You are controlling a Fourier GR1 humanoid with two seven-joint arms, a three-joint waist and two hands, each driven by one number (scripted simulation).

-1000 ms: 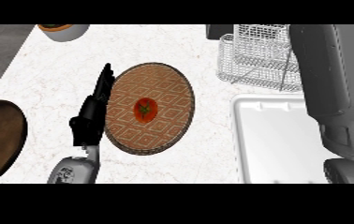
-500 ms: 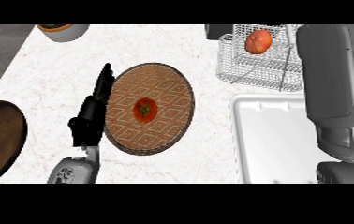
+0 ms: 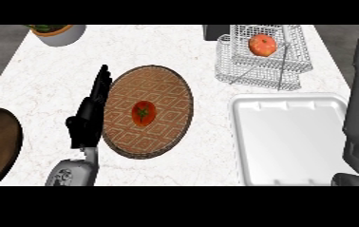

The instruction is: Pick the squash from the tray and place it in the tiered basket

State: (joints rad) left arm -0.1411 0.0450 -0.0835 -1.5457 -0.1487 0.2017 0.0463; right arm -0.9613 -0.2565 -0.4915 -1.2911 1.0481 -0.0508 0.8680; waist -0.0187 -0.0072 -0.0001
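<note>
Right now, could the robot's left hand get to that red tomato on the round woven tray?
Probably yes. The left hand rests open beside the tray's left rim, fingers straight. The tomato lies bare in the middle of the tray, with nothing on top of it or between it and the hand.

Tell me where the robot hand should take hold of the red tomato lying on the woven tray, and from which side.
Grip the tomato across its rounded red body, coming down from above. It lies low in the middle of the round woven tray, green stem end facing up, so its flanks are probably reachable only over the tray's raised rim. The left robot hand, open beside the tray's left edge, is nearest.
</note>
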